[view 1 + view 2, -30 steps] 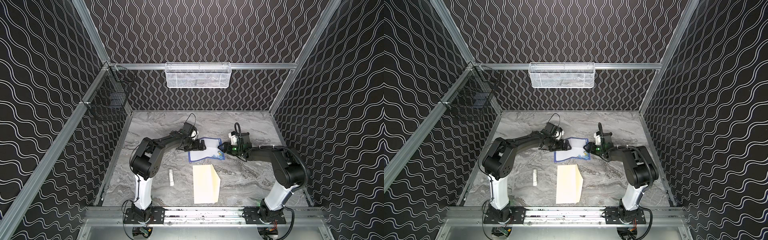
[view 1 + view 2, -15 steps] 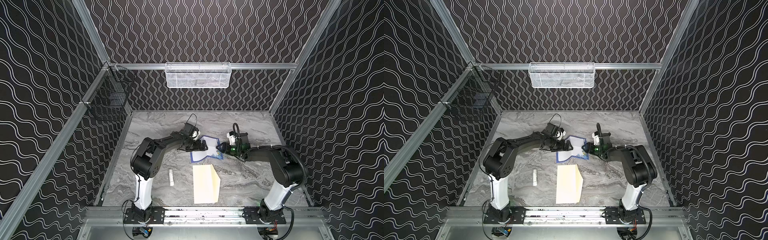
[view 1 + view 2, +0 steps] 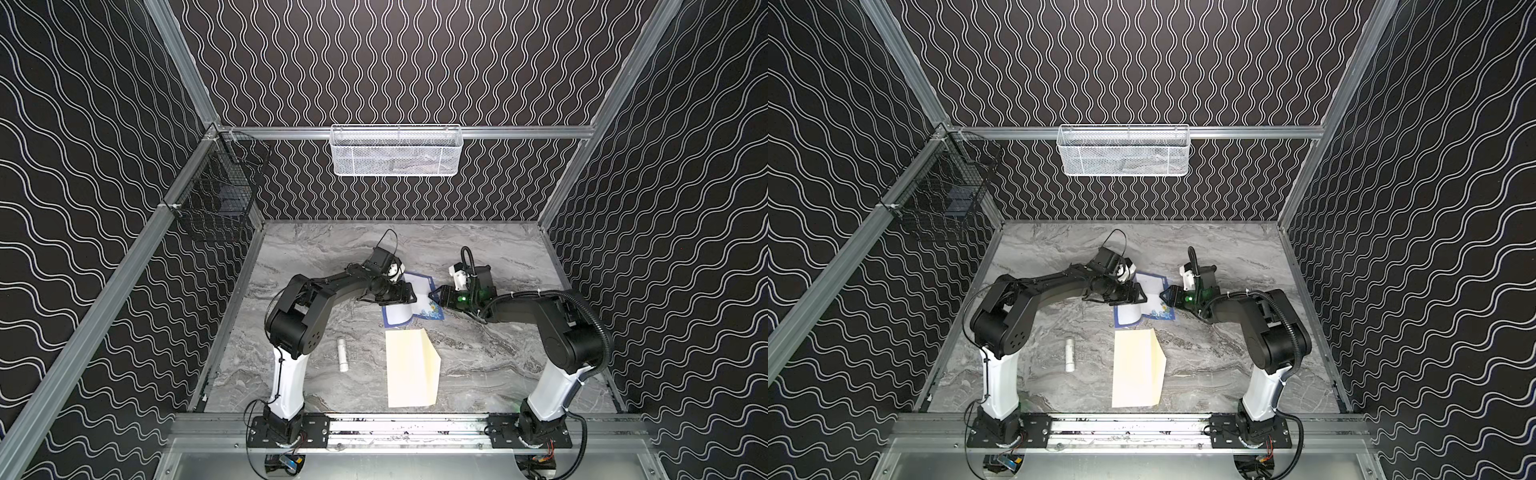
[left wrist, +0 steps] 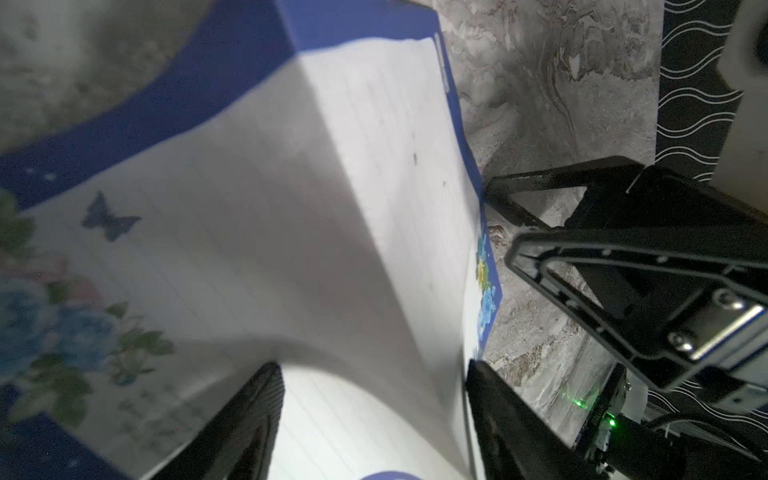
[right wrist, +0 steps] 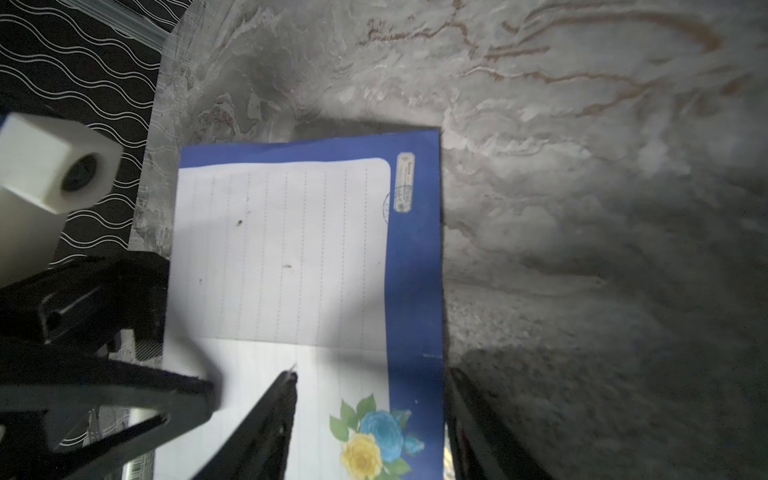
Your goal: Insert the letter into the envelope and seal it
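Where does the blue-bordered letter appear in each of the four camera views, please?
Top view: the letter lies mid-table, just beyond the cream envelope.
Top view: same spot, again just beyond the envelope.
Left wrist: it fills most of the frame, close up and bowed.
Right wrist: it sits mid-frame, ruled lines showing.
Shared landmark: its blue-and-yellow rose corner.

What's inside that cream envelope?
That cannot be seen: the envelope lies flat, its inside covered. The blue-bordered letter is outside it, on the table just beyond.
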`<state>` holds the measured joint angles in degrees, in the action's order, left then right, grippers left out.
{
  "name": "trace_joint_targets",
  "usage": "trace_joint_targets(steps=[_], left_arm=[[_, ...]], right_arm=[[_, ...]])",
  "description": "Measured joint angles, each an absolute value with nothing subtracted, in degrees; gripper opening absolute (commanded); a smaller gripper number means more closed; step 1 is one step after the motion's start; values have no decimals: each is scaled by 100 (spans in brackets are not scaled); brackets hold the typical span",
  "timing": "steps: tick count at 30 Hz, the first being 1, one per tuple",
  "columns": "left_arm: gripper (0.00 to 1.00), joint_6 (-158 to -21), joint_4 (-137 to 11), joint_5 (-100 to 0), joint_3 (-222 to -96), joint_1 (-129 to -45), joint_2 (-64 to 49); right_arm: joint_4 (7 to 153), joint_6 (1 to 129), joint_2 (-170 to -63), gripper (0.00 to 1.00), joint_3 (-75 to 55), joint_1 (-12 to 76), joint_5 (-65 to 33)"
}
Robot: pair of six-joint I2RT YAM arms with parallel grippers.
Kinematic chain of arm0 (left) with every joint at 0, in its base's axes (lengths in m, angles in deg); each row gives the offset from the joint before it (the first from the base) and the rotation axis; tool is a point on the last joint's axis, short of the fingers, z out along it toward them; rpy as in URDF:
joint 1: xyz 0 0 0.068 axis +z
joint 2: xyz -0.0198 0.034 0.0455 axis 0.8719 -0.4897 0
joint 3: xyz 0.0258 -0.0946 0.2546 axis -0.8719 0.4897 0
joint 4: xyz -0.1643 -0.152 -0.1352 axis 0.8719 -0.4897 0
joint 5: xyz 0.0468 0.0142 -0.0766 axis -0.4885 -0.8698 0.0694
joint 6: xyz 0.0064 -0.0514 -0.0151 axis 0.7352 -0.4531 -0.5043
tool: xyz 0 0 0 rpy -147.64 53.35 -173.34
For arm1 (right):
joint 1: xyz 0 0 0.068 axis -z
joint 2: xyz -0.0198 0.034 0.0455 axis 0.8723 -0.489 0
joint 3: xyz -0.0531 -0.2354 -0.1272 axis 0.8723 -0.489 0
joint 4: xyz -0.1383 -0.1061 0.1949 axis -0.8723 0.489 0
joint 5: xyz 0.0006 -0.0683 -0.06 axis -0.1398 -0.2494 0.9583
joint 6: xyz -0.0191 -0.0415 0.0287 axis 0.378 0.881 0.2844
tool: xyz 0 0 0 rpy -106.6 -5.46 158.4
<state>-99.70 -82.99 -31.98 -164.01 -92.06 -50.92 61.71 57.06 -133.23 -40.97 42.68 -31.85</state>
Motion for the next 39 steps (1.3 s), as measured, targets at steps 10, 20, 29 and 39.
trace_joint_targets(steps=[10, 20, 29, 39], left_arm=[[43, -9974, -8415, -3130, -16425, -9219, -4970], [23, -9937, -8596, -3134, -16375, -9221, -4613], [16, -9642, -9066, -3134, -16487, -9221, -4439], [7, -9001, -9641, -3043, -17005, -9221, -4161]], right_arm=[[6230, 5684, -13323, 60, -4057, 4203, -3185], [6826, 5603, -12949, 63, -3819, 4198, -3183], [7174, 6438, -12661, 68, -2580, 4419, -2767], [7073, 10729, -11225, 92, -3126, 4443, -4192]])
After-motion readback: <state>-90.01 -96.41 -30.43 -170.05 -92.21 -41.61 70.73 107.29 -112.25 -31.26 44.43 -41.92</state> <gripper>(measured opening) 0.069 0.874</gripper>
